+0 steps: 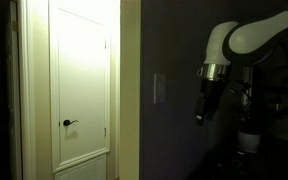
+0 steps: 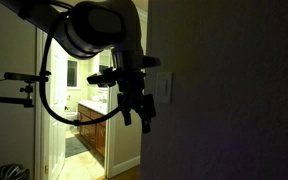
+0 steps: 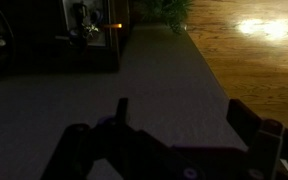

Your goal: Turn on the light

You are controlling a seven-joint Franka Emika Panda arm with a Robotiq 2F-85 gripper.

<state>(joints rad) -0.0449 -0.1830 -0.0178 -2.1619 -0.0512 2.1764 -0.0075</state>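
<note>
In an exterior view, a lit door (image 1: 82, 80) with a dark lever handle (image 1: 70, 123) stands on the left. The pale light switch (image 1: 160, 88) sits mid-wall. The claw (image 1: 200, 112) hangs near its right, fingers spread, pinching nothing.

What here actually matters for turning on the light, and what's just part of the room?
For the job:
- wall switch, a pale plate on the dark wall
- gripper, open, near the switch

Just there:
- door
- door handle
- cabinet through the doorway
- wood floor
</note>
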